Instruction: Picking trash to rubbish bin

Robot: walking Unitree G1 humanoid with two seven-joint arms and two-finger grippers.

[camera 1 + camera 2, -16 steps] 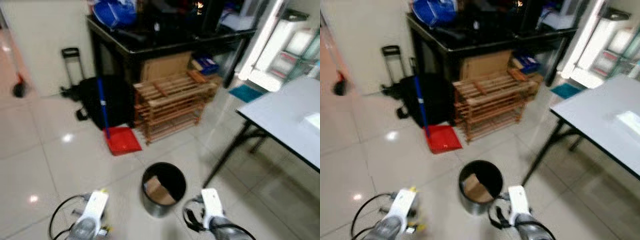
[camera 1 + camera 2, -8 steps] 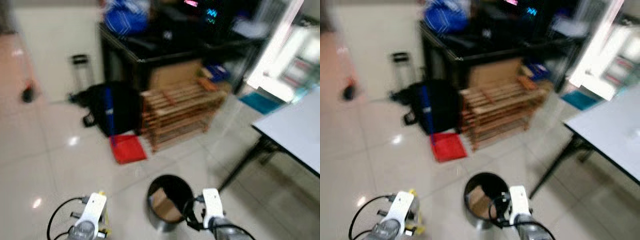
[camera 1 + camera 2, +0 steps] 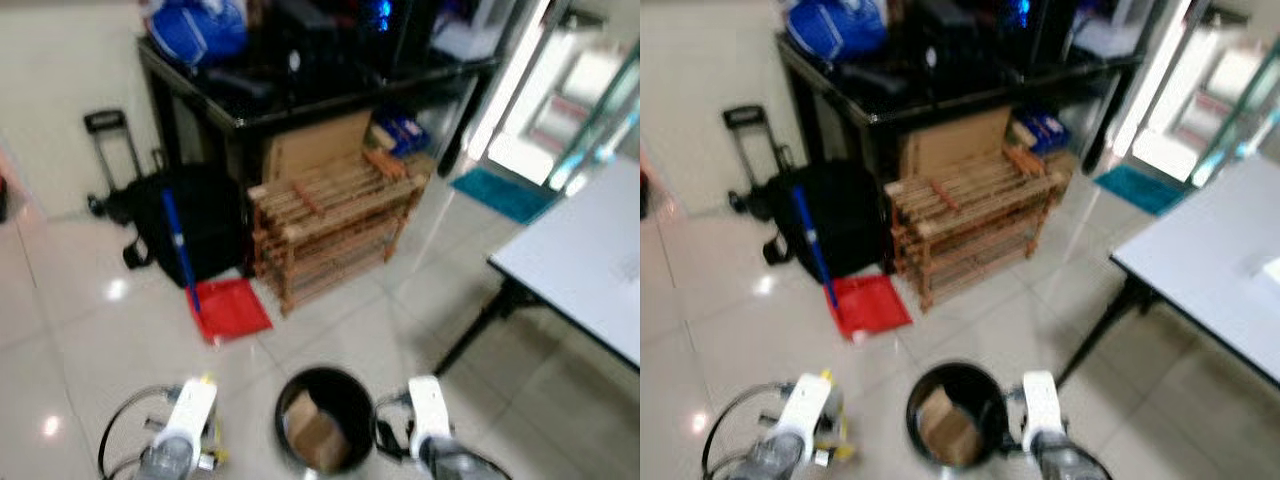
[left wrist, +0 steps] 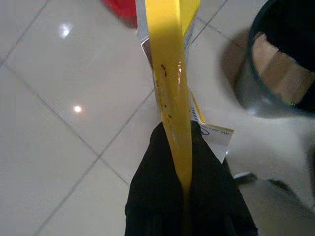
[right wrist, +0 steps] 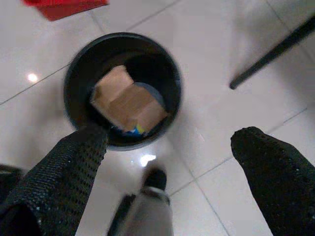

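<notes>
My left gripper (image 4: 184,162) is clamped on a flat yellow piece of trash (image 4: 170,73), held over the tile floor (image 4: 59,123) just beside the black rubbish bin (image 5: 123,88). My right gripper (image 5: 167,162) has its 2 fingers spread wide w/ nothing between them, hanging just to the right of the bin, which has a crumpled brown cardboard piece (image 5: 125,103) inside. Beyond the bin I see a red dustpan (image 3: 230,308), a wooden rack (image 3: 330,225) and, on the right, a white table (image 3: 585,265).

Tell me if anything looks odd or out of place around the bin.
Nothing is spilled by the black rubbish bin; it stands upright with a crumpled brown cardboard piece inside. The left gripper is shut on a yellow-edged package, and the right gripper is open beside the bin.
</notes>
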